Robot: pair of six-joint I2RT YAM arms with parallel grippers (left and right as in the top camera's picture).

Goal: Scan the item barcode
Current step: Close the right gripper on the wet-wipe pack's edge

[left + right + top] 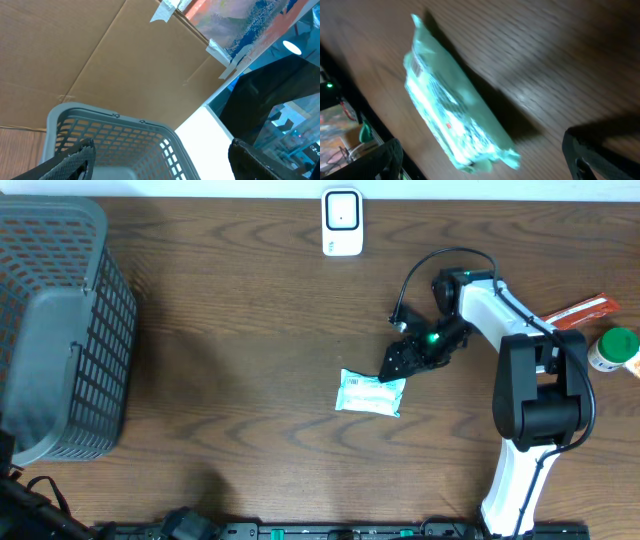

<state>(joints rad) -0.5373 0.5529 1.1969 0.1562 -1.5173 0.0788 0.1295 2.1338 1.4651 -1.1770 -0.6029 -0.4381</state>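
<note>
A pale green packet with white print lies flat on the wooden table near its middle. My right gripper hovers just over the packet's right end, open. In the right wrist view the packet lies on the wood between and beyond the two dark fingers, and neither touches it; a small printed label shows near its far end. A white scanner stands at the table's back edge. My left gripper is open and holds nothing, pointing over the grey basket.
A grey mesh basket fills the left side of the table. At the right edge, behind the right arm, lie an orange packet and a white bottle with a green cap. A cardboard wall rises beyond the basket.
</note>
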